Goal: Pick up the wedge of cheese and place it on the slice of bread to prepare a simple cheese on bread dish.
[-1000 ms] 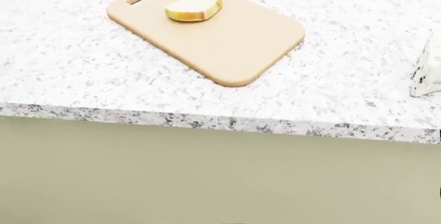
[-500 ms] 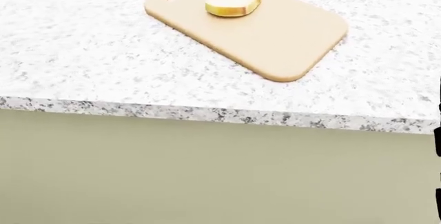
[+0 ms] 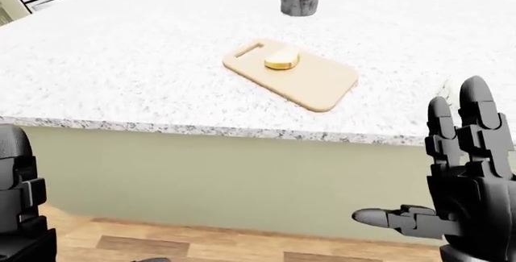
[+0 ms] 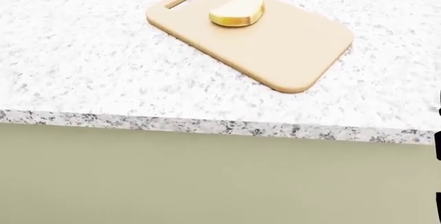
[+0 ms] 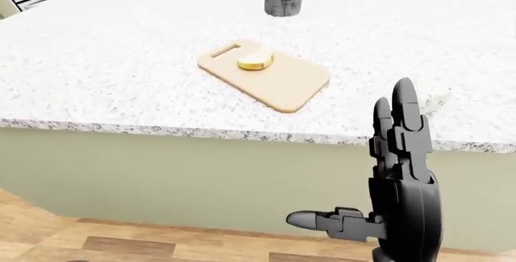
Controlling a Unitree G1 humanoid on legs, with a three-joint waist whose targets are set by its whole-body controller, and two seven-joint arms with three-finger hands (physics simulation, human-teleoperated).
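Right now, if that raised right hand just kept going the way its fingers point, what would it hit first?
Probably nothing nearby: the right hand points its fingers upward, past the granite counter's edge in view. Depth is unclear, though, so it might brush that edge.

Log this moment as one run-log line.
right hand: open, raised, empty | yellow-crusted bread slice: on tan wooden cutting board | cheese: hidden

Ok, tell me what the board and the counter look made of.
Board: probably wood or a wood-look plastic, judging by its flat matte tan with no visible grain. Counter: looks like granite-type stone, white with grey-black speckles that carry over its squared edge.
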